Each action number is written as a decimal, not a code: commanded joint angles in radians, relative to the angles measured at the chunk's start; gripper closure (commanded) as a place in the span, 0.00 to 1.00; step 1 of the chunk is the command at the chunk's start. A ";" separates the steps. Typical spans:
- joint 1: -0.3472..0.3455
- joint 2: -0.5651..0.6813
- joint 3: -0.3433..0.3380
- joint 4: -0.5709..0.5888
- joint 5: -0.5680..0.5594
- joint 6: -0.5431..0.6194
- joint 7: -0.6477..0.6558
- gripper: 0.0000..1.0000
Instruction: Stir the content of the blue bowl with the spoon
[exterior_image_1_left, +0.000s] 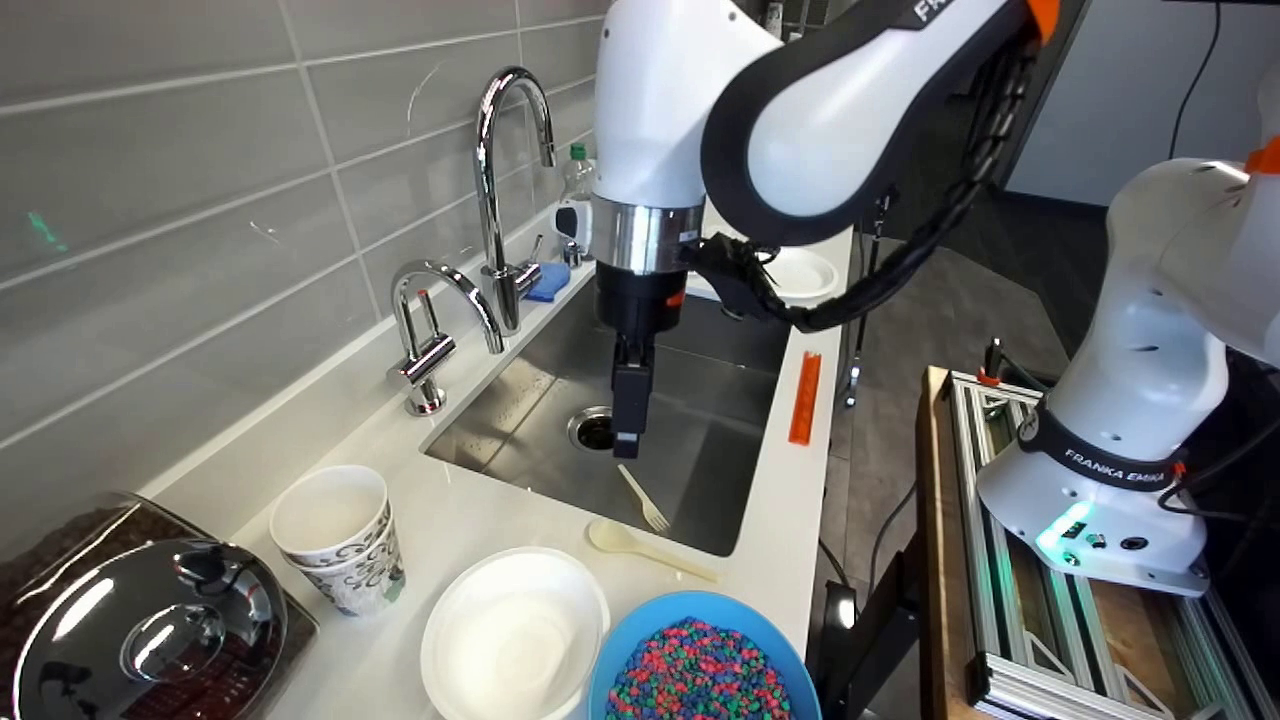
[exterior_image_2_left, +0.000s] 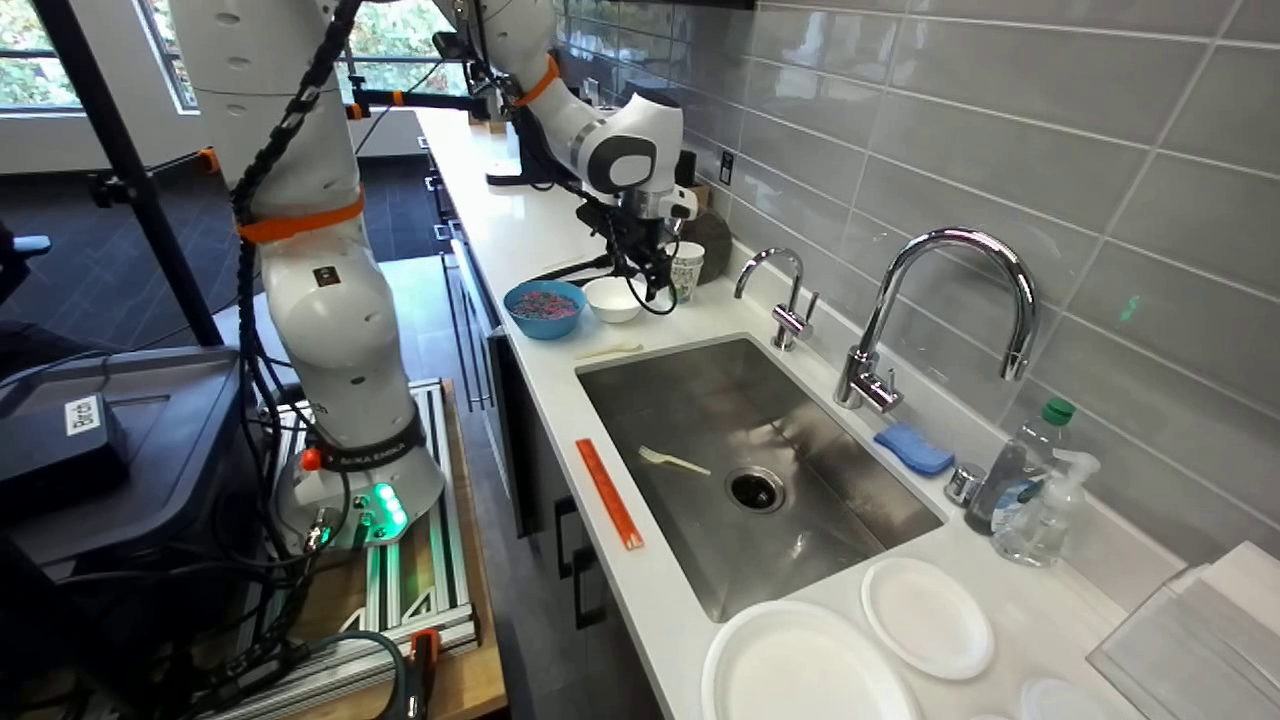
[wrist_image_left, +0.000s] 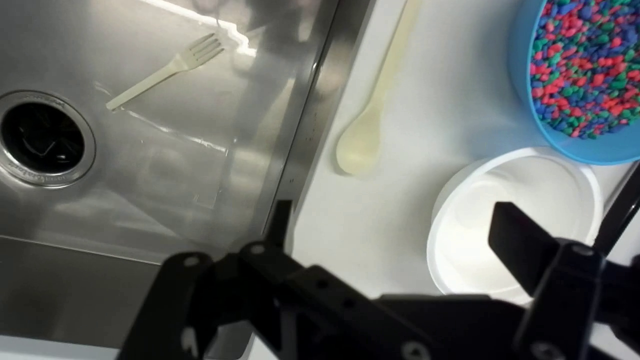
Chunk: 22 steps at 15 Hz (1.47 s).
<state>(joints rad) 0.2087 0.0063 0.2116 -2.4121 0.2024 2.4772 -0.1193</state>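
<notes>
The blue bowl (exterior_image_1_left: 700, 606) stands on the counter near its front edge and also shows in an exterior view (exterior_image_2_left: 548, 327) and the wrist view (wrist_image_left: 522, 65). The content (wrist_image_left: 590, 70) is a mass of tiny pink, blue and green bits inside it. The pale cream spoon (exterior_image_1_left: 655, 553) lies flat on the counter between the sink and the bowls; it shows in an exterior view (exterior_image_2_left: 610, 350) and the wrist view (wrist_image_left: 367, 120). My gripper (wrist_image_left: 392, 215) is open and empty, its fingers wide apart. It (exterior_image_2_left: 655, 285) hangs above the counter and sink (exterior_image_1_left: 628, 445), apart from the spoon and bowl.
A white bowl (exterior_image_1_left: 515, 630) stands beside the blue bowl, with patterned cups (exterior_image_1_left: 340, 540) behind it. The sink (exterior_image_2_left: 700, 560) holds a cream fork (exterior_image_2_left: 675, 460). Two taps (exterior_image_2_left: 770, 300) rise along the wall. An orange strip (exterior_image_2_left: 610, 495) lies on the front counter edge.
</notes>
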 joint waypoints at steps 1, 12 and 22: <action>0.021 0.007 0.019 -0.085 -0.045 0.179 0.075 0.00; 0.026 0.057 0.034 -0.142 -0.091 0.278 0.088 0.00; 0.043 0.138 0.038 -0.128 -0.141 0.327 0.123 0.00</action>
<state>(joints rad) 0.2420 0.1051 0.2502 -2.5457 0.1015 2.7686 -0.0306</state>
